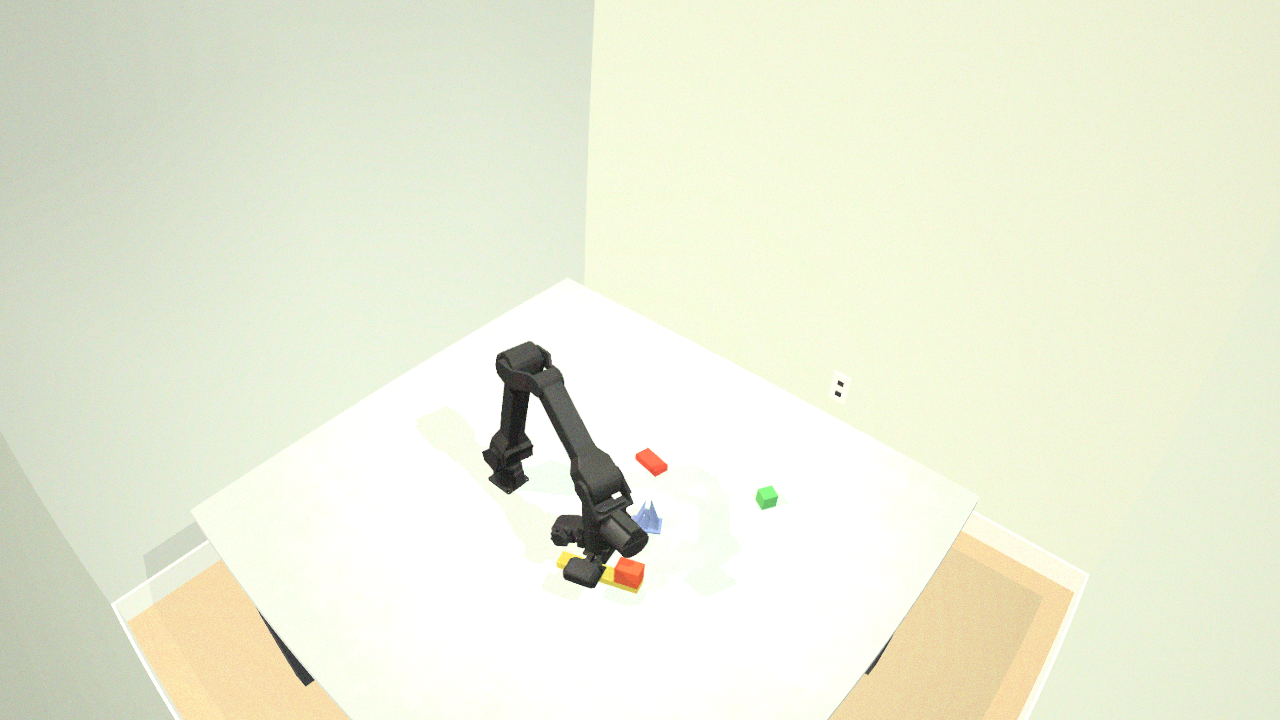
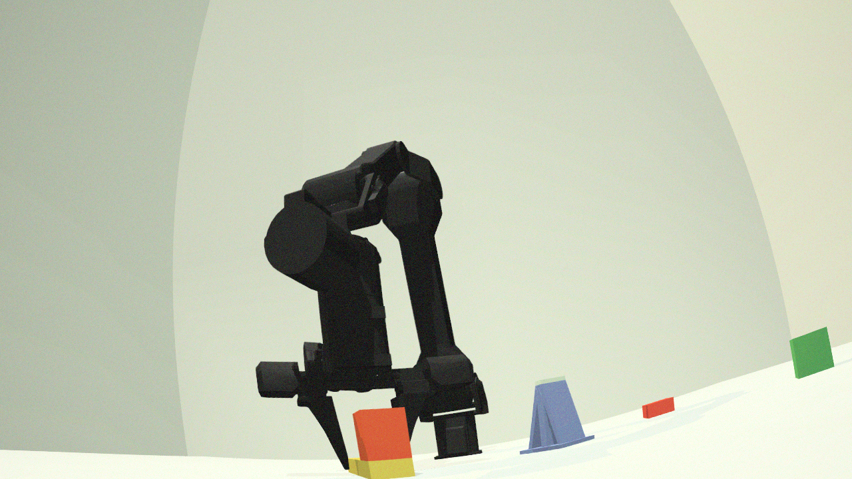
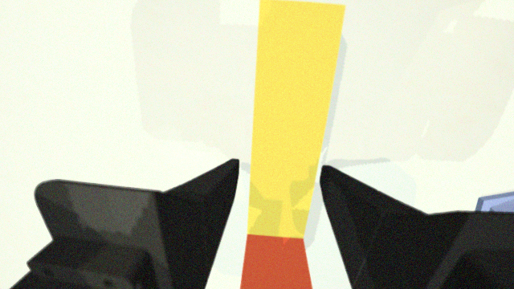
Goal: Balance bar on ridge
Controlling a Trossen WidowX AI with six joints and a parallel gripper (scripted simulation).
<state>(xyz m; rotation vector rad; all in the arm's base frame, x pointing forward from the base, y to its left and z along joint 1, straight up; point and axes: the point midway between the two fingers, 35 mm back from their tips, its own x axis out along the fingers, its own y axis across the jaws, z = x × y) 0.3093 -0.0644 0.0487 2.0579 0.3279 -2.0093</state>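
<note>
The yellow bar [image 1: 609, 575] [image 2: 390, 468] [image 3: 295, 100] lies flat on the table, with an orange-red block [image 1: 629, 571] [image 2: 382, 434] [image 3: 276, 262] on one end. My gripper [image 2: 379, 454] [image 3: 279, 169] points down with its fingertips on either side of the bar, between its middle and the block. It is partly open; the wrist view shows a narrow gap beside each fingertip. The blue ridge [image 1: 650, 519] [image 2: 560, 416] stands upright beside the bar, nothing on its top; only a corner of it [image 3: 498, 202] shows in the wrist view. The gripper hides part of the bar in the top view.
A flat red block [image 1: 651, 462] [image 2: 658, 408] lies beyond the ridge. A green cube [image 1: 767, 497] [image 2: 811, 352] lies farther to the right. The arm's base [image 1: 508, 481] [image 2: 457, 438] stands on the table [image 1: 358, 501], left of the ridge.
</note>
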